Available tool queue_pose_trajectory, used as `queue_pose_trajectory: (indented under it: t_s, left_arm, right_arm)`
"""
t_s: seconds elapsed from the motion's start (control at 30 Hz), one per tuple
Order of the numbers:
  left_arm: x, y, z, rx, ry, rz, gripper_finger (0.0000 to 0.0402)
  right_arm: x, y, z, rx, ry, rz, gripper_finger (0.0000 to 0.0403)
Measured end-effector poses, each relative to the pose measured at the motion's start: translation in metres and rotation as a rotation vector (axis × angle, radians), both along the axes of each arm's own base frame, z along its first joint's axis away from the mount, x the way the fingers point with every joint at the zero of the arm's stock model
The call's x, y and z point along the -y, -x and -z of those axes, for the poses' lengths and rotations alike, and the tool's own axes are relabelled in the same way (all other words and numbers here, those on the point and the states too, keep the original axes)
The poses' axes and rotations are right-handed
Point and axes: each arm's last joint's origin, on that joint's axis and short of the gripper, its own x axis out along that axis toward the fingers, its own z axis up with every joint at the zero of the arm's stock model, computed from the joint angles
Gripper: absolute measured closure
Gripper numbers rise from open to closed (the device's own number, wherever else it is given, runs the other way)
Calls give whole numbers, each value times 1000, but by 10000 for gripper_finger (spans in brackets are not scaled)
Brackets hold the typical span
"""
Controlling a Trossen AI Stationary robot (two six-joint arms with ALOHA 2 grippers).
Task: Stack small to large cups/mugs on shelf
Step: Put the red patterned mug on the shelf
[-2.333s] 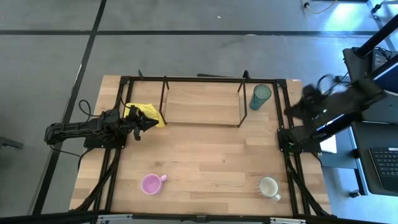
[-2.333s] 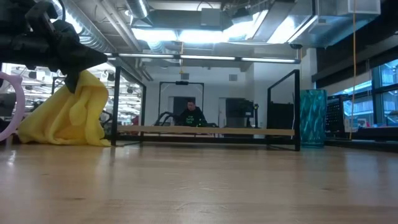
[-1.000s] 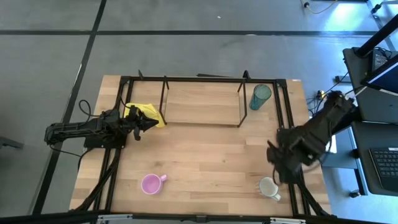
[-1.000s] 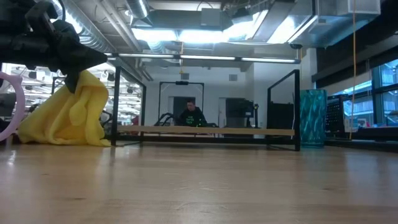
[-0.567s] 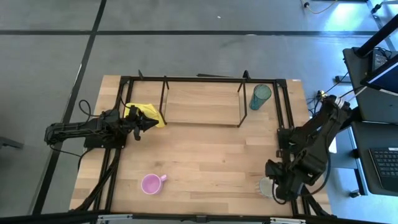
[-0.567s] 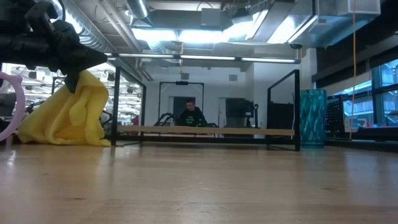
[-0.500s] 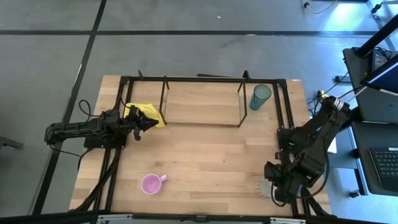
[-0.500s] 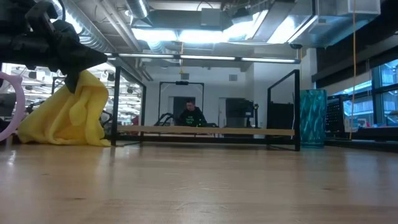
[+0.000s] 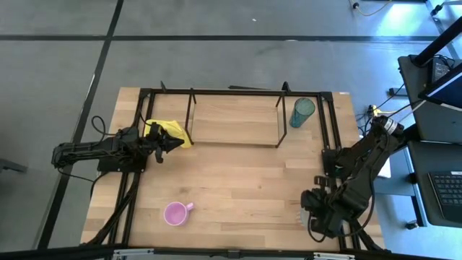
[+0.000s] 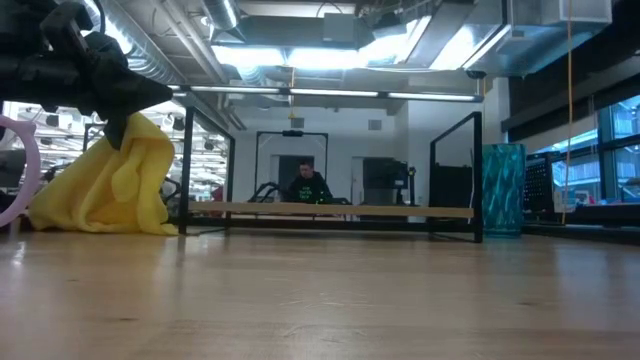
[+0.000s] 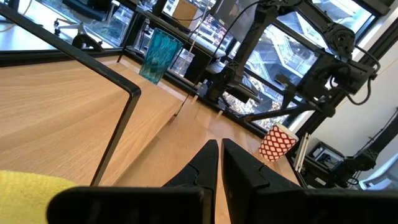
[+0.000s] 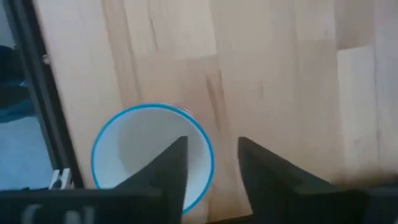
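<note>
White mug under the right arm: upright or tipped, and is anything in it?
Upright and empty: the right wrist view looks straight down into the white mug's round mouth, showing a bare interior.

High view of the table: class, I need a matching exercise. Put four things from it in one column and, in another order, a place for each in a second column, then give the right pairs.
Things:
1. pink mug
2. teal tumbler
3. yellow cloth
4. white mug

Places:
A. on the table just right of the shelf
B. under the right gripper, near the table's front right corner
C. beside the shelf's left end, at the left gripper
D. on the front left part of the table

Pairs: 1-D, 2-A, 3-C, 4-B
</note>
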Motion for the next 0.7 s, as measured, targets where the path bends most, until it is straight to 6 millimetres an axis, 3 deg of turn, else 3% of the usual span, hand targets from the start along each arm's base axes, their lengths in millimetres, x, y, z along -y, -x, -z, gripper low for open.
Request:
queue_pose_trajectory:
  t_s: [0.17,0.27,0.7]
  left_arm:
    - [0,0,0,0,0,0,388]
    - [0,0,0,0,0,0,388]
    - [0,0,0,0,0,0,388]
  right_arm:
    - [0,1,4,-41,16,43,195]
    - [-4,-1,10,-71,26,41,183]
    - [-13,-7,31,-143,97,35,210]
